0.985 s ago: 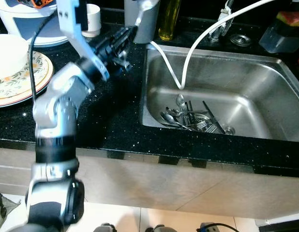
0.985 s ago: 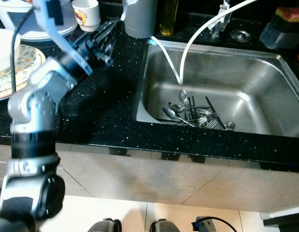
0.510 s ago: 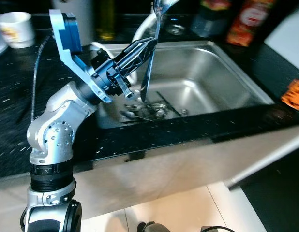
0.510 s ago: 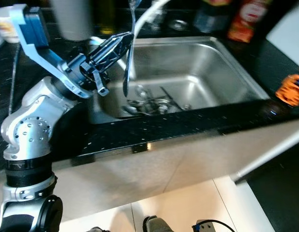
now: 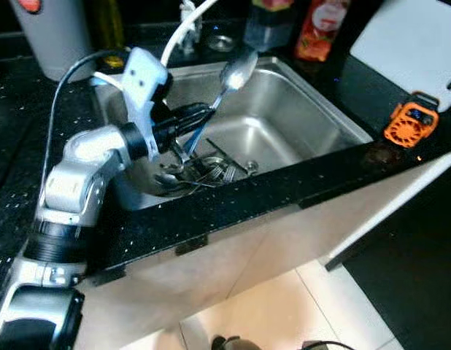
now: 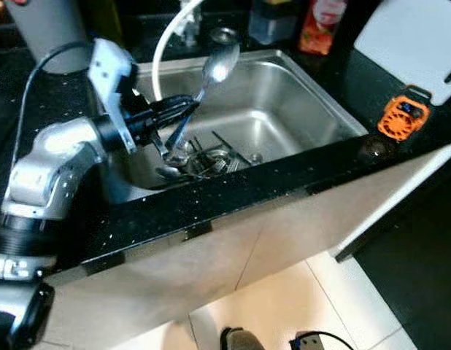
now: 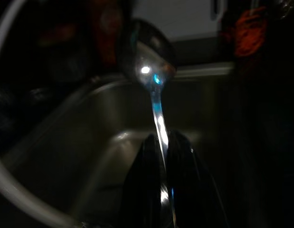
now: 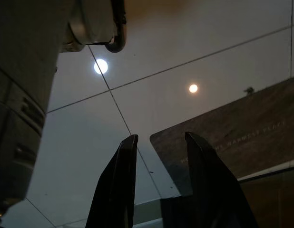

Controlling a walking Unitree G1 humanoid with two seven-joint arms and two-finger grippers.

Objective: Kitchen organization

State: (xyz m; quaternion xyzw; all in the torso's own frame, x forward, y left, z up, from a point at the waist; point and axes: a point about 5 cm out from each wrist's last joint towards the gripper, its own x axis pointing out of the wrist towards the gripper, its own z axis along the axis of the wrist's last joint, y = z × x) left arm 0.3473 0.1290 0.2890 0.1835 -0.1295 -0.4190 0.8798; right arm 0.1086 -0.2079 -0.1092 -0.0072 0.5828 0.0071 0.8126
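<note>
Left end effector (image 5: 200,120) is pinching a spoon (image 5: 227,80) high on its handle, bowl up and tilted over the sink (image 5: 298,117). Thin polished steel: light, rigid, slick, likely wet, so it could pivot or slide in a tip pinch; mid-handle hold looks safer. More cutlery (image 5: 200,171) lies at the sink bottom. Right end effector (image 8: 159,185) hangs idle, fingers spread, over floor tiles.

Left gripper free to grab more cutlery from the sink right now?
Probably not. The left gripper is shut on a spoon held above the sink; the cutlery pile lies just below, but its fingers are occupied.
</note>
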